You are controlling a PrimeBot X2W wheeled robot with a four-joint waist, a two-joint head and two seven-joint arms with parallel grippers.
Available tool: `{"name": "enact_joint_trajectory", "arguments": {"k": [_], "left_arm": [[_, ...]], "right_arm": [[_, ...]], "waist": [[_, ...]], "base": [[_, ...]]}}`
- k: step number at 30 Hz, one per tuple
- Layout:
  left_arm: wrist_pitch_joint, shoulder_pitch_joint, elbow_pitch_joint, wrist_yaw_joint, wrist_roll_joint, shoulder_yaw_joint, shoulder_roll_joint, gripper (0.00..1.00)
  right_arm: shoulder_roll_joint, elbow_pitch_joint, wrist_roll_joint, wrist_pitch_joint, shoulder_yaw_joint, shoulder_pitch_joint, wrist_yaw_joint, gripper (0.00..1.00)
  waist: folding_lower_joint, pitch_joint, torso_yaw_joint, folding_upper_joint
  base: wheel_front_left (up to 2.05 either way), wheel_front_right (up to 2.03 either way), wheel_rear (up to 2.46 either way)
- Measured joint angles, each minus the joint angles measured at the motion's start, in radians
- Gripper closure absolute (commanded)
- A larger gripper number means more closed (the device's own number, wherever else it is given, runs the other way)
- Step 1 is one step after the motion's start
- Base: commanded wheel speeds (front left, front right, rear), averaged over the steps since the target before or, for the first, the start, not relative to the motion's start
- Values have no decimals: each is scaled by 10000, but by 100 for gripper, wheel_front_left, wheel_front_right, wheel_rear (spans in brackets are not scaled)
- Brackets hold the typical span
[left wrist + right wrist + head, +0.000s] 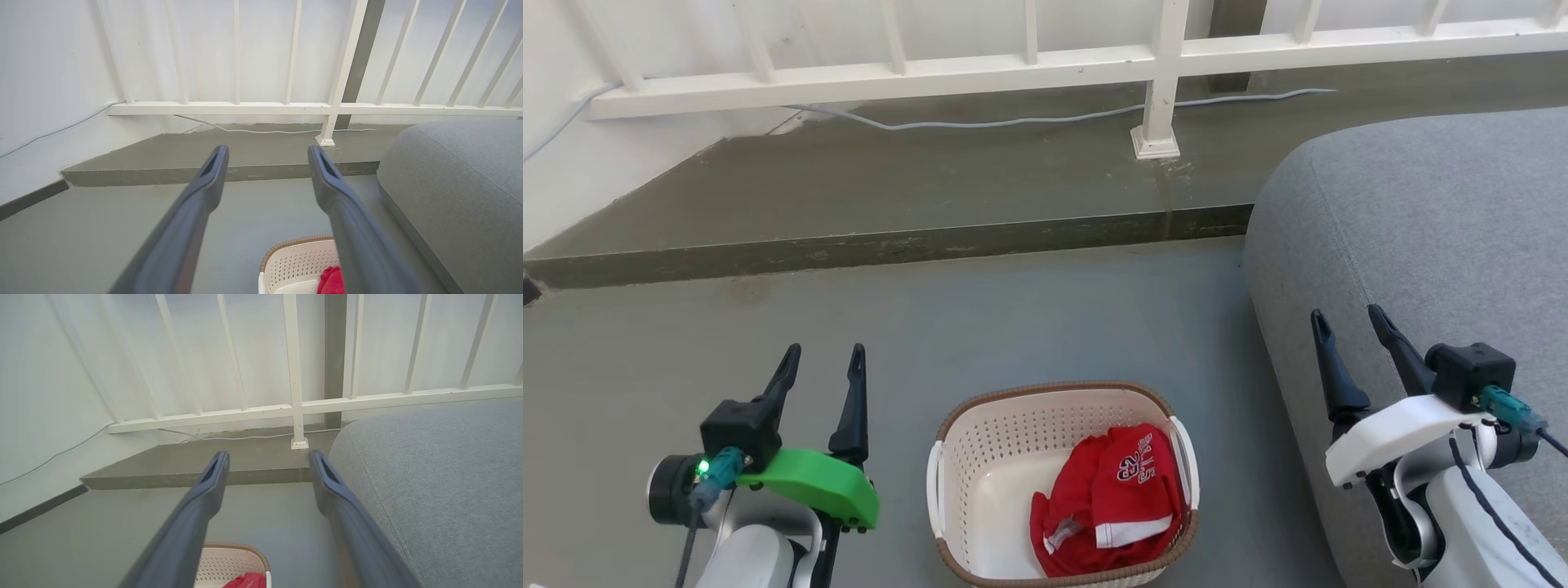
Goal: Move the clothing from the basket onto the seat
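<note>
The clothing (1111,498) lies bunched in the lower right part of the basket (1045,390), at the bottom centre of the head view, with none of it yet on the seat (1437,220) that takes up the right side of the frame. The left gripper (824,351) hovers at lower left over bare floor (1013,327), the right gripper (1346,313) at lower right over the seat's near edge, both with fingers spread wide and holding nothing. The likeliest trouble is a shallow pinch: the red fabric is soft and layered, so a grab at the top fold could lift one garment and spill the rest onto the floor. A finger coming down too close to the perforated wall could also catch it or the woven rim and drag the basket (it looks light) sideways. Between basket and seat there is just a narrow strip of floor, but the cushion's rounded side rises above the rim, so a trailing garment might snag there. The raised step (890,245), white railing (1013,69) and loose cable (1013,122) sit well apart at the top.
</note>
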Motion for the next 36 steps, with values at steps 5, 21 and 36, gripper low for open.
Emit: {"name": "enact_joint_trajectory", "arguments": {"k": [5, 21, 36], "left_arm": [[-153, -96, 134, 94, 380, -94, 4, 0], [-167, -96, 297, 125, 380, -86, -6, 0], [-167, -99, 489, 125, 384, -92, -38, 0]], "right_arm": [[0, 77, -439, -173, 35, 0, -84, 0], [130, 146, -508, -203, -128, 0, -167, 0], [213, 171, -614, -203, -221, -2, -121, 0]], "waist": [[0, 0, 0, 0], [0, 34, -24, 0], [0, 45, -28, 0]], "base": [[0, 0, 0], [0, 0, 0], [0, 0, 0]]}}
